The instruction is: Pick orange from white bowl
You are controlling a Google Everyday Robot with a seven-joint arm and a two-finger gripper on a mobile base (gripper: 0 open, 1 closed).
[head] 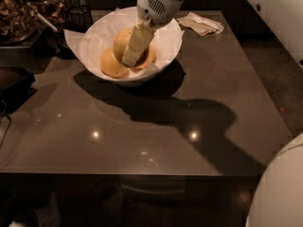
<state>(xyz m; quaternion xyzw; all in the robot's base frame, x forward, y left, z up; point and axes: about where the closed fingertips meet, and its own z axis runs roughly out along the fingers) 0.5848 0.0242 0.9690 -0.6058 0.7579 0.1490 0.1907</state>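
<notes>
The white bowl, lined with crinkled white paper, stands at the far middle of the dark table. Two oranges lie in it, and my gripper holds a third, yellow-orange one above them. One is at the front left, and a slightly redder one is at the right. My gripper reaches down over the bowl from above. It is closed on the held orange and covers that orange's right side.
A crumpled paper napkin lies behind the bowl to the right. Dark containers and a wire basket stand at the far left. A dark tray sits at the left edge. My white body fills the lower right corner.
</notes>
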